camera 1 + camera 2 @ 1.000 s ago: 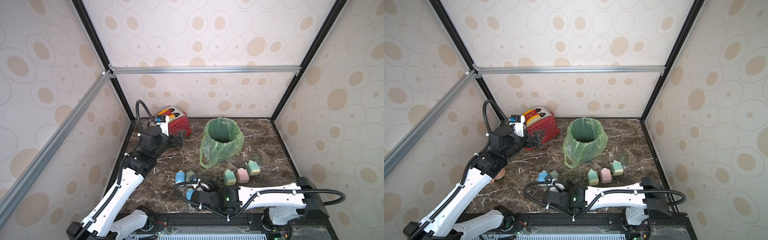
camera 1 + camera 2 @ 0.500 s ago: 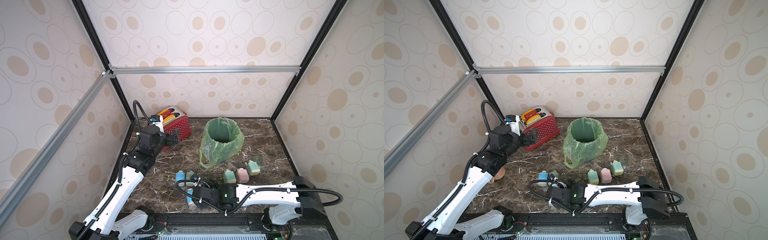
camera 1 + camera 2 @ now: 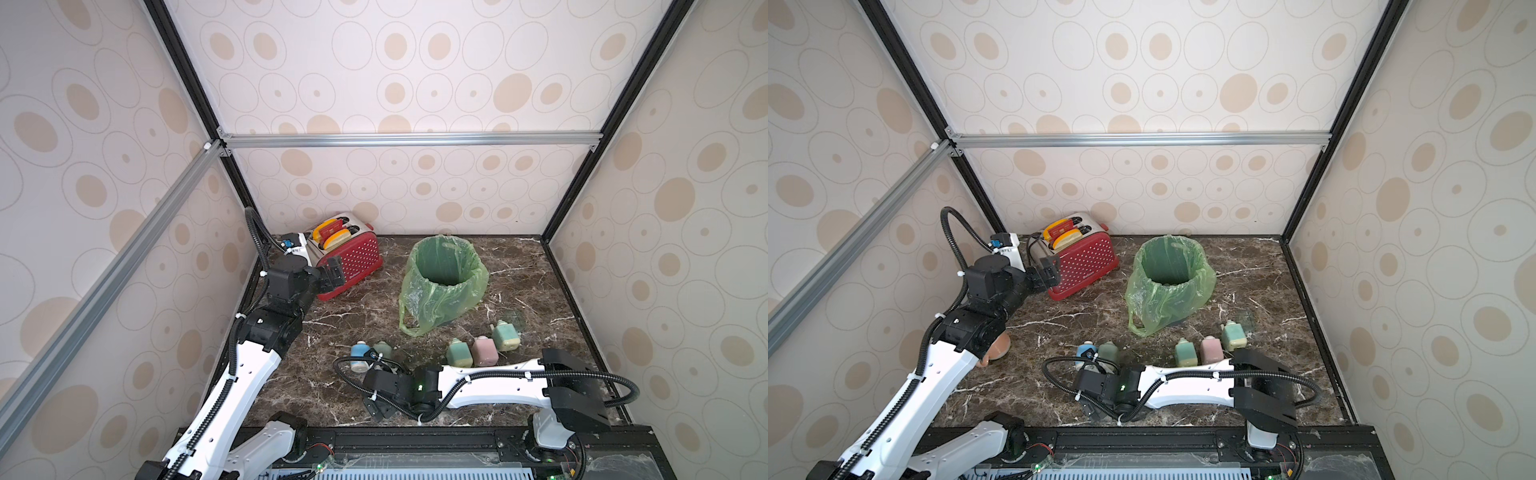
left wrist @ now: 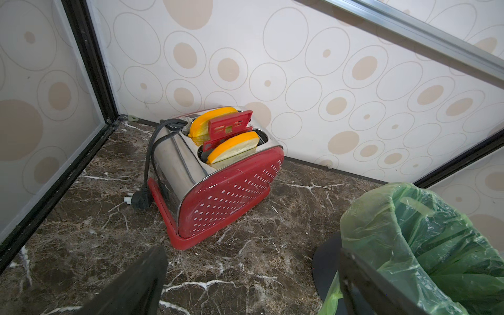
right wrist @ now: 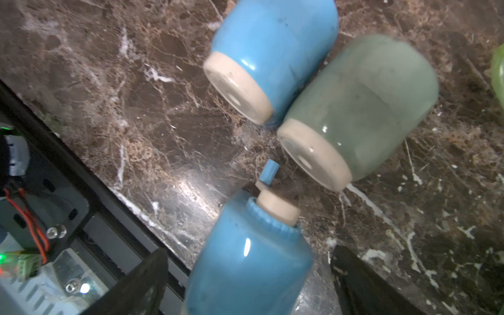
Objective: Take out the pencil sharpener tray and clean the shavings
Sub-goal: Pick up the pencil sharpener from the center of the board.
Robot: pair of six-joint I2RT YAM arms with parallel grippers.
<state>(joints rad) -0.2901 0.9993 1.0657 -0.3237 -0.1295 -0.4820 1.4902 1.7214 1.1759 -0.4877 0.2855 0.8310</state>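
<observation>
The blue pencil sharpener [image 5: 253, 272] between the fingers [image 5: 136, 286] of the right gripper [image 5: 248, 249] is motion-smeared and, like them, cut off by the right wrist view's edge. In both top views the right arm [image 3: 490, 380] covers it. A brown round object [image 3: 995, 348] shows only partly behind the left arm [image 3: 942, 374]. The green-bagged bin [image 4: 425, 245] runs off the left wrist view
</observation>
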